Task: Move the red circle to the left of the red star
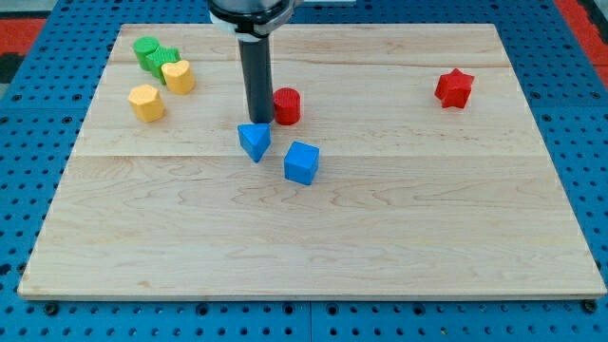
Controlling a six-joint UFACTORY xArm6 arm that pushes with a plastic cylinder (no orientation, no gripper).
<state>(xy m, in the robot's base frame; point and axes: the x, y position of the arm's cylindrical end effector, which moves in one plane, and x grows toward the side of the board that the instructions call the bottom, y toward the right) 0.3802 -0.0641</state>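
Observation:
The red circle [287,105] lies on the wooden board [380,218] a little left of the view's centre, near the top. The red star [454,88] lies far to its right, near the board's upper right. My tip [258,122] stands just left of the red circle, touching or almost touching its left side. The blue triangle [254,141] lies right below my tip. The rod runs straight up out of the view's top.
A blue cube [301,161] lies below and right of the triangle. At the upper left are two green blocks [154,54] and two yellow blocks [178,76], [146,103]. A blue pegboard surrounds the board.

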